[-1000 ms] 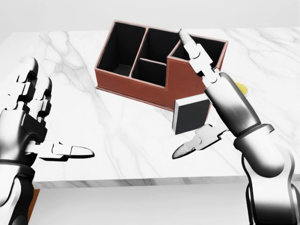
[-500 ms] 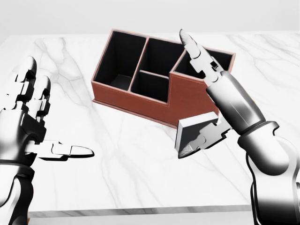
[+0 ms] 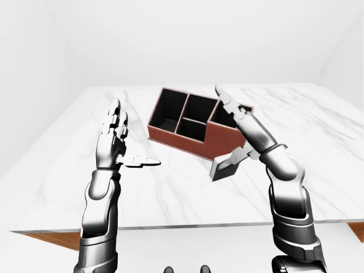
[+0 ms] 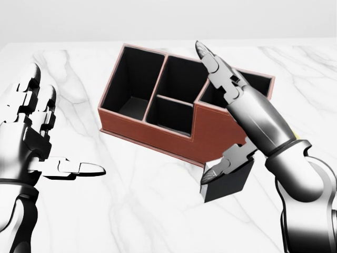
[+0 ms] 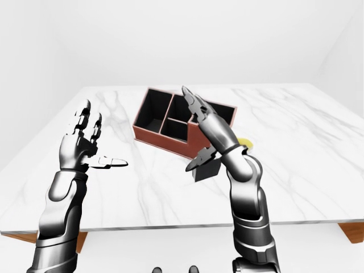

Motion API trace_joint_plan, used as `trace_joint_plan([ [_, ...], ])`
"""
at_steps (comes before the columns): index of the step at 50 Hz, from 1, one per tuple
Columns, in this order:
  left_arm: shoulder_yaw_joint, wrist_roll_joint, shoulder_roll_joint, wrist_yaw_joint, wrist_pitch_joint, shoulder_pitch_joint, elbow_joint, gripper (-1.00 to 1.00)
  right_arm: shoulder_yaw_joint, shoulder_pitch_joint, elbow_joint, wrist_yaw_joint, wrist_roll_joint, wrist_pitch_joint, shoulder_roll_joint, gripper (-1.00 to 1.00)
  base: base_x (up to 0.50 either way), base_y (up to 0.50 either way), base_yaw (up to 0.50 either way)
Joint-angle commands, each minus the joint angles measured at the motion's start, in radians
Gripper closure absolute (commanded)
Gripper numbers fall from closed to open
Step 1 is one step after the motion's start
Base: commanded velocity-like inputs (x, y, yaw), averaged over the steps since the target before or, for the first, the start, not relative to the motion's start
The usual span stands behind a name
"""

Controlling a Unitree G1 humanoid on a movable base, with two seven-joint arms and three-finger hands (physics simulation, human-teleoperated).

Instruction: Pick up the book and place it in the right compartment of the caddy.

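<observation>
Reddish-brown leather covers the outside of the rectangular caddy point(image 4: 158, 132), which has black-lined compartments and sits on the white marble desk point(image 4: 131, 200). In the head view its taller section is at the right end, two smaller compartments lie in the middle and one long compartment lies at the left end. The small dark book point(image 4: 227, 182), a thin block with a black cover and a pale grey face or edge, is just below the caddy's taller right end in that view, tilted and apparently on the desk. The right hand point(image 4: 234, 132) is not holding it yet: the thumb hovers in front of the book's upper edge, while the long fingers stretch straight up over the caddy's right compartment, so the hand stands mostly spread. The left hand point(image 4: 37, 142) hovers well to the left of the caddy, fingers spread wide and upright, thumb pointing toward the caddy, holding nothing. A bit of yellow point(image 5: 244, 142) shows beside the right forearm; I cannot tell what it is.
</observation>
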Motion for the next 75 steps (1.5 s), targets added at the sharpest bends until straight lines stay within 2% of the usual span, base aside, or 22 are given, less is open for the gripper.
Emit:
trace_joint_plan([
  [1, 0.0, 0.001, 0.0, 0.002, 0.0, -0.001, 0.002, -1.0, 0.007, 0.006, -0.01, 0.016, -0.02, 0.0, 0.007, -1.0, 0.26, 0.0, 0.0],
  [16, -0.002, 0.003, -0.001, -0.001, 0.0, 0.001, 0.002, -1.0, 0.013, 0.019, -0.05, 0.036, -0.048, 0.0, 0.015, -1.0, 0.25, 0.0, 0.0],
  [21, -0.001, 0.004, 0.0, 0.0, 0.0, 0.0, 0.004, -1.0, 0.032, 0.05, -0.09, 0.03, -0.154, 0.0, 0.0, -1.0, 0.0, 0.0, 0.0],
  [29, -0.003, 0.009, -0.001, -0.003, 0.0, 0.004, 0.004, -1.0, 0.055, 0.103, -0.154, 0.026, -0.366, 0.0, 0.021, -1.0, 0.0, 0.0, 0.0],
  [31, -0.003, 0.009, -0.002, -0.003, 0.0, 0.004, 0.004, -1.0, 0.049, 0.104, -0.155, 0.023, -0.398, -0.016, 0.028, -1.0, 0.0, 0.0, 0.0],
  [33, -0.003, 0.01, -0.002, -0.003, 0.0, 0.004, 0.004, -1.0, 0.055, 0.115, -0.164, 0.018, -0.44, -0.079, 0.026, -1.0, 0.0, 0.0, 0.0],
  [34, -0.003, 0.01, -0.002, -0.003, 0.0, 0.005, 0.004, -1.0, 0.061, 0.123, -0.168, 0.015, -0.469, -0.124, 0.02, -1.0, 0.0, 0.0, 0.0],
  [36, -0.004, 0.011, -0.002, -0.004, 0.0, 0.005, 0.005, -1.0, 0.073, 0.15, -0.191, 0.045, -0.511, -0.175, 0.031, -1.0, 0.0, 0.0, 0.0],
  [40, -0.005, 0.014, -0.003, -0.006, 0.0, 0.007, 0.005, -1.0, 0.083, 0.195, -0.17, 0.026, -0.587, -0.175, 0.031, -0.72, 0.0, 0.0, 0.0],
  [46, -0.005, 0.017, -0.004, -0.005, 0.0, 0.007, 0.008, -1.0, 0.098, 0.245, -0.171, 0.034, -0.673, -0.175, 0.049, -0.47, 0.0, 0.0, 0.0],
  [47, -0.004, 0.017, -0.004, -0.004, 0.0, 0.007, 0.009, -1.0, 0.101, 0.252, -0.175, 0.035, -0.681, -0.175, 0.05, -0.36, 0.0, 0.0, 0.0],
  [59, -0.005, 0.016, -0.004, -0.007, 0.0, 0.008, 0.01, -1.0, 0.101, 0.312, -0.166, 0.058, -0.739, -0.175, 0.053, -0.32, 0.0, 0.0, 0.0],
  [75, -0.005, 0.017, -0.003, -0.007, 0.0, 0.007, 0.015, -1.0, 0.106, 0.325, -0.082, 0.036, -0.796, -0.175, 0.042, -0.36, 0.0, 0.0, 0.0],
])
